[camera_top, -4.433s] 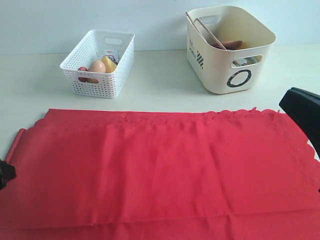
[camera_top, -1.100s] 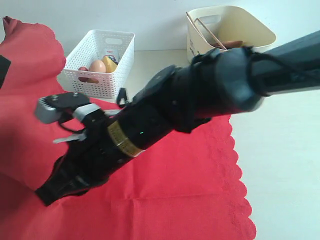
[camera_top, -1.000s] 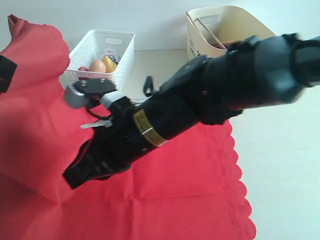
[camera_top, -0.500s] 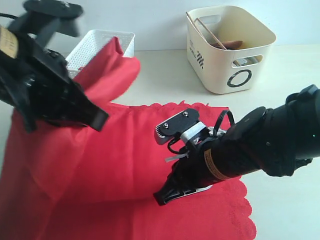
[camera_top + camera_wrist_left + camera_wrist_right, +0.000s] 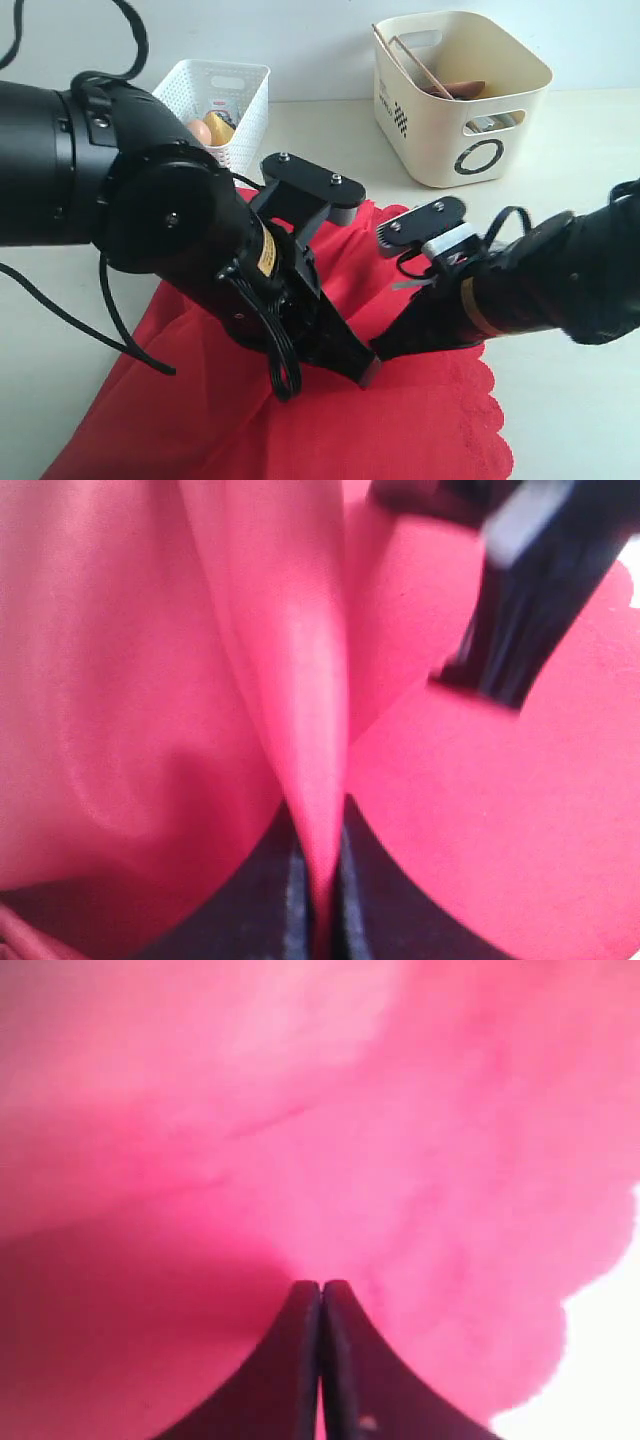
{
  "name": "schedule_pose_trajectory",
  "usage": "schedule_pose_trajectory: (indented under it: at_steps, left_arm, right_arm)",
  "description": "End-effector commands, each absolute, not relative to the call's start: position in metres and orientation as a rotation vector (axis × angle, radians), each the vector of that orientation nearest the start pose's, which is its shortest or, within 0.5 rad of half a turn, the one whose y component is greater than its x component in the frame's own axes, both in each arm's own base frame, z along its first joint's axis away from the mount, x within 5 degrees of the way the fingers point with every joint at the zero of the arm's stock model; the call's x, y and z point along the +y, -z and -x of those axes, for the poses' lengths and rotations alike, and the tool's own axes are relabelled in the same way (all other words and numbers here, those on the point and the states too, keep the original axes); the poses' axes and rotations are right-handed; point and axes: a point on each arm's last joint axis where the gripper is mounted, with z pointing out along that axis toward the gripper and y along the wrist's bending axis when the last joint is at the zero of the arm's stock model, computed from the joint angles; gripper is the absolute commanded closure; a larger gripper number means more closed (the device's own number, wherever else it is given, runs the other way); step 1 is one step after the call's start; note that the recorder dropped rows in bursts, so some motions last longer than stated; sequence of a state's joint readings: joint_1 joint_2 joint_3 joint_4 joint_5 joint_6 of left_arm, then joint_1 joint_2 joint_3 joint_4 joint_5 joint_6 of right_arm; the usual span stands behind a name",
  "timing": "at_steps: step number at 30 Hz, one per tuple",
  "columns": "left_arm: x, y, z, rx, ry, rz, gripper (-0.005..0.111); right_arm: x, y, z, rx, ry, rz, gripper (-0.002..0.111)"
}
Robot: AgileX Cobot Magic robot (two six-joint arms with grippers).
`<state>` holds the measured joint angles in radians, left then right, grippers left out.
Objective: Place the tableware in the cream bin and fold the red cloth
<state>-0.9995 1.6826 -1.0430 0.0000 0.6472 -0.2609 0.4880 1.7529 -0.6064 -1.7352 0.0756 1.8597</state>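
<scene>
The red cloth (image 5: 420,430) lies bunched on the table under both arms. My left gripper (image 5: 365,374) is low over its middle. In the left wrist view the left gripper (image 5: 322,900) is shut on a raised fold of the cloth (image 5: 150,680). My right gripper (image 5: 386,352) points at it from the right, tips close to the left one. The right wrist view shows the right gripper (image 5: 321,1290) shut, tips against the cloth (image 5: 400,1110), with no fabric visible between them. The cream bin (image 5: 505,70) at the back right holds chopsticks (image 5: 402,58) and a brown piece of tableware (image 5: 462,89).
A white lattice basket (image 5: 240,85) with an egg (image 5: 200,130) and other food stands at the back left, partly behind the left arm. Bare pale table (image 5: 570,420) lies right of the cloth's scalloped edge.
The left arm has swung from the left to the middle, bringing the lifted cloth with it. The right gripper has come down and to the left.
</scene>
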Motion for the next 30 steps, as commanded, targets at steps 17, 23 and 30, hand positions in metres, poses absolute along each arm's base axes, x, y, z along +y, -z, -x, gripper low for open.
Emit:
schedule_pose_trajectory:
  at_steps: [17,23,30]
  left_arm:
    - [-0.328,-0.185,-0.179,2.423,0.561,-0.961,0.051]
    - [-0.322,-0.200,-0.178,2.378,0.516,-1.065,0.003]
    - [-0.269,-0.234,-0.185,2.430,0.326,-1.092,0.042]
  right_arm:
    - [0.047,-0.204,-0.226,2.223,0.056,-0.114,0.108]
    - [0.048,-0.199,-0.227,2.246,0.061,-0.108,0.108]
    - [0.050,-0.198,-0.227,2.253,0.034,-0.093,0.108]
